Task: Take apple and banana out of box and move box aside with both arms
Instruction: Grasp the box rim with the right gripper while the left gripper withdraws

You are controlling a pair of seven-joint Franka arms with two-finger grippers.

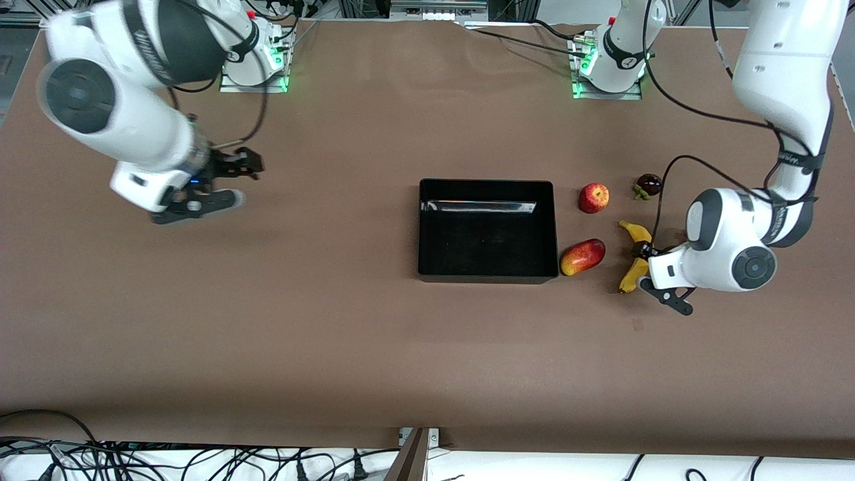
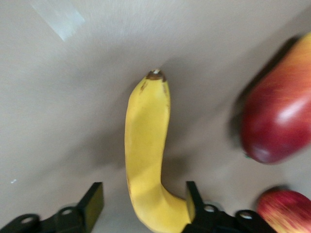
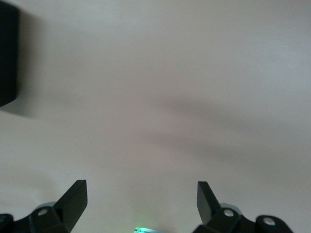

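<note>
The banana lies on the brown table at the left arm's end, outside the box. The left gripper is right down over it. Its fingers are spread apart, one on each side of the banana, and one of them seems to touch the peel. It is not squeezing the fruit.

The red and yellow mango lies just beside the box, nearer the front camera than the apple. The box sits in the middle of the table and looks empty. The apple is out on the table too, near the box. A small dark fruit lies a bit farther back.

So both fruits are out, I think. Next the left arm should lift away from the banana and go to the box. The right gripper is moving high over bare table at the right arm's end, fingers spread wide. It needs to come to the box as well, so both can push it aside.
</note>
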